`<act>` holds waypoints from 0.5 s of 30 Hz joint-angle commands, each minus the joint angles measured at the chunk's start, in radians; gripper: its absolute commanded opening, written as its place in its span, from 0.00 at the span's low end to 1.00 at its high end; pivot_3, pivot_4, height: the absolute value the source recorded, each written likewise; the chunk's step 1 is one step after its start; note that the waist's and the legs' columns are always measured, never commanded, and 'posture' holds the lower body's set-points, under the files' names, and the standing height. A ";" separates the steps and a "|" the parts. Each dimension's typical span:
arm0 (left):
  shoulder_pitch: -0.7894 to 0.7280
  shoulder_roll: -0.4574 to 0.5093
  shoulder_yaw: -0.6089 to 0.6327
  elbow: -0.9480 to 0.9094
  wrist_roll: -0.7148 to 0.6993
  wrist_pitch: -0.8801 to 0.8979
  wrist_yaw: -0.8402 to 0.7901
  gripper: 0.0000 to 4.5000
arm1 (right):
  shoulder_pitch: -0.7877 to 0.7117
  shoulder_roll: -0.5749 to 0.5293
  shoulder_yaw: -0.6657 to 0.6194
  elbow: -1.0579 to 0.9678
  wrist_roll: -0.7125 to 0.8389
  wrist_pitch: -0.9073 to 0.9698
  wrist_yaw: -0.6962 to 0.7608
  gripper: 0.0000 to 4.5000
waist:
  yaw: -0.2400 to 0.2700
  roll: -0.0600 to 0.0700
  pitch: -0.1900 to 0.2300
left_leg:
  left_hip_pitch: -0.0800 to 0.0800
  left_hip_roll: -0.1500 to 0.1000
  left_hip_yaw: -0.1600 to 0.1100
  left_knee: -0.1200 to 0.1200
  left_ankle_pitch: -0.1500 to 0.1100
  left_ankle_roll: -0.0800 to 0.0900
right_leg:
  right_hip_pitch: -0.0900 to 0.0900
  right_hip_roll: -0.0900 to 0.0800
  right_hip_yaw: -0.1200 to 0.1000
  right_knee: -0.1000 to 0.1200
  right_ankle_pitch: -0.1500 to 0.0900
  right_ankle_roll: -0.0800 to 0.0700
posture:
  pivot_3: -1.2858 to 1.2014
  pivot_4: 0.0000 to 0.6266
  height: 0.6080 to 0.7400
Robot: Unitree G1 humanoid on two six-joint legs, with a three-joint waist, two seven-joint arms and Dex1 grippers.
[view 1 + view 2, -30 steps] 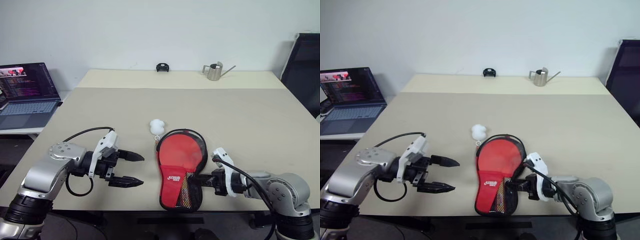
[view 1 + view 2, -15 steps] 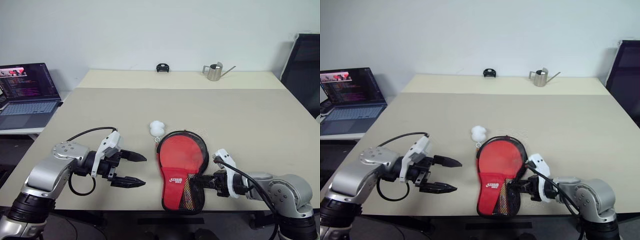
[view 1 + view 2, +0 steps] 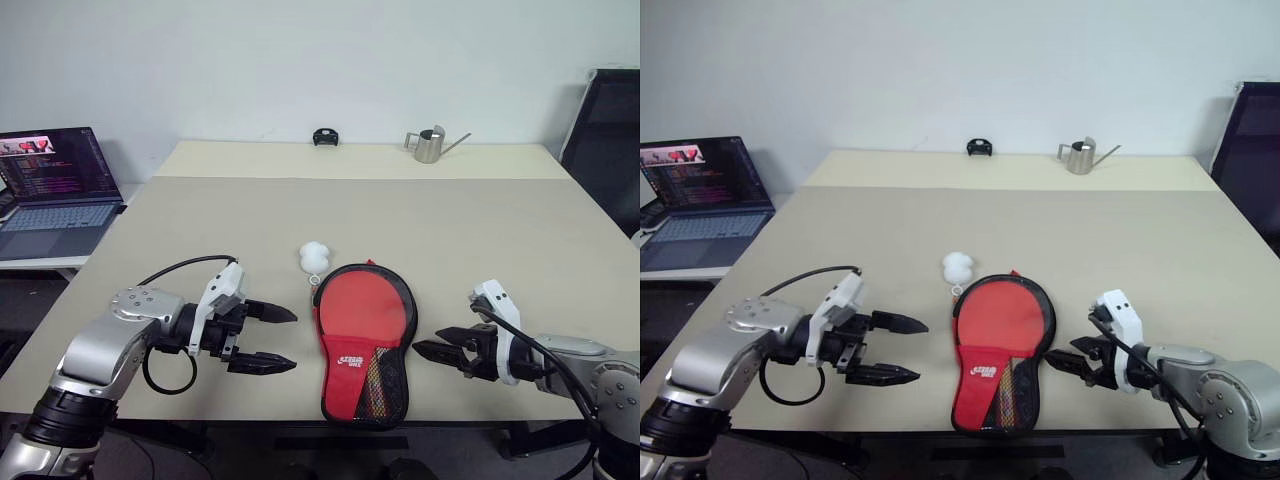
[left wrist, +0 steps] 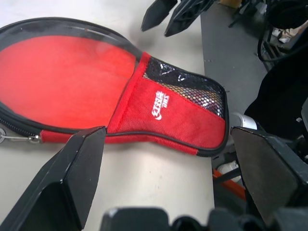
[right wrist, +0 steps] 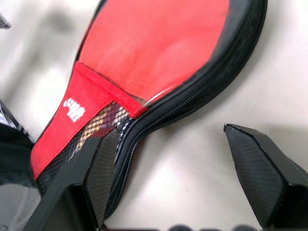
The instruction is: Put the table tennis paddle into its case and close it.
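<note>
The black case [image 3: 411, 312] lies flat near the table's front edge, its zip rim [image 5: 211, 82] running round the outside. The table tennis paddle's red blade [image 3: 365, 305] lies face up inside it. Its striped handle [image 5: 103, 120] sits under the red and mesh pocket [image 4: 192, 98]. My left gripper [image 3: 292, 340] hovers open to the left of the case, fingers pointing at it. To the right of the case's narrow end my right gripper [image 3: 432, 350] is open, clear of the rim and holding nothing.
A white fluffy ball [image 3: 314, 255] rests just beyond the case's round end. Far back stand a metal watering can [image 3: 430, 143] and a small black object [image 3: 323, 135]. A laptop [image 3: 55, 190] sits on a side desk at left, and a black chair [image 3: 605, 130] at right.
My right gripper has opened, let go of the case's narrow end and drawn back to the right. The case with the paddle has settled flat. The left gripper has moved slightly toward the case.
</note>
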 commanded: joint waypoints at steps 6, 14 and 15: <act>-0.091 -0.114 0.063 0.062 0.020 -0.036 0.198 1.00 | -0.109 -0.178 0.213 -0.012 -0.146 -0.421 0.116 0.99 | 0.002 0.000 0.000 | 0.000 0.000 -0.001 0.001 0.000 0.000 | 0.001 0.000 -0.001 0.000 0.000 0.000 | 0.52 0.24 1.00; -0.068 -0.067 0.127 0.096 0.053 -0.052 0.269 1.00 | -0.174 -0.110 0.399 0.152 -0.250 -0.711 0.185 0.99 | -0.003 -0.001 0.000 | 0.000 0.001 0.000 0.000 0.000 0.000 | 0.000 0.000 0.000 0.000 0.000 0.000 | 0.52 0.24 1.00; -0.062 -0.064 0.139 0.099 0.060 -0.056 0.286 1.00 | -0.177 -0.093 0.423 0.179 -0.266 -0.756 0.202 0.99 | 0.000 -0.001 0.000 | 0.000 0.001 0.000 0.000 0.000 0.000 | 0.000 0.000 0.000 0.000 0.000 0.000 | 0.52 0.24 1.00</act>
